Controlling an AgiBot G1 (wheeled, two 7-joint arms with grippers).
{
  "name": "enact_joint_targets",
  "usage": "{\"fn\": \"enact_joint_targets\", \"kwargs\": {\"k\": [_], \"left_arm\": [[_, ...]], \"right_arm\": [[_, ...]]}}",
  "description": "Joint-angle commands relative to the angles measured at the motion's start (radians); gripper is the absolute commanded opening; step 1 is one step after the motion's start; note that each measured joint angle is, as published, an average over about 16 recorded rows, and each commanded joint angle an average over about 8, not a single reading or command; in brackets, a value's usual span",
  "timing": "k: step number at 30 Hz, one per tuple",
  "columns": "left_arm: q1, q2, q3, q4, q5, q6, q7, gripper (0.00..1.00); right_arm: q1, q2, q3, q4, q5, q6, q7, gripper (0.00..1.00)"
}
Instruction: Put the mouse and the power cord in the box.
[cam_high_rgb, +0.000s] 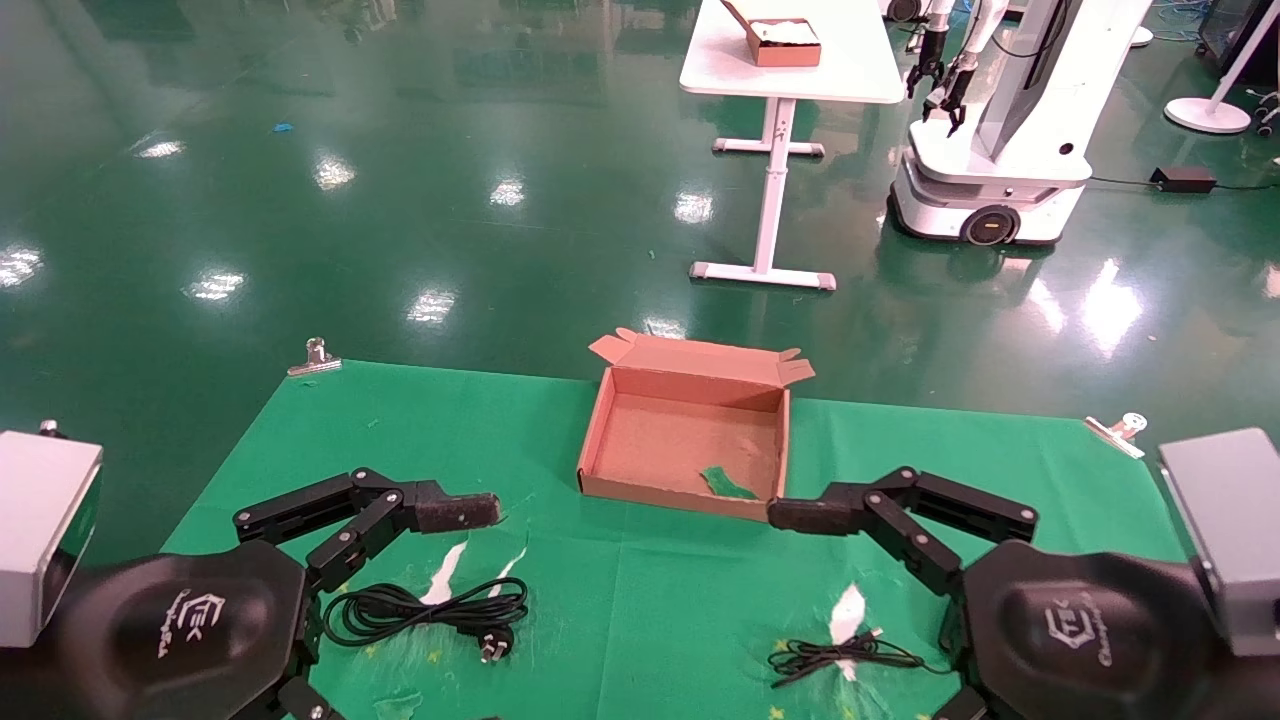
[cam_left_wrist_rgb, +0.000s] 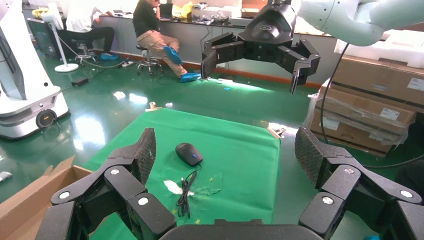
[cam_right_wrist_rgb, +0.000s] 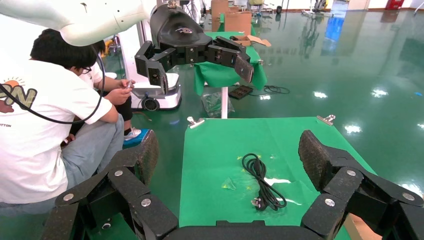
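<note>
Glossy green floor, white table beyond.

Box matt brown cardboard; table cover green cloth; floor glossy.

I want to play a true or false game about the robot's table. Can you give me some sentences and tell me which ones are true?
1. The box is open. True.
2. The mouse is inside the box. False: it lies on the green cloth.
3. The left gripper is holding the power cord. False: it is open and holds nothing.
4. The right gripper is open. True.
5. The power cord lies coiled on the cloth. True.
</note>
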Motion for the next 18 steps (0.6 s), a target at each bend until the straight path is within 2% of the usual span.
{"fn": "enact_joint_targets", "kwargs": {"k": [1, 18], "left_arm": [[0.000, 0.000, 0.000, 0.000, 0.000, 0.000, 0.000, 1.00], [0.000, 0.000, 0.000, 0.000, 0.000, 0.000, 0.000, 1.00]], "right_arm": [[0.000, 0.000, 0.000, 0.000, 0.000, 0.000, 0.000, 1.00], [0.000, 0.000, 0.000, 0.000, 0.000, 0.000, 0.000, 1.00]]}}
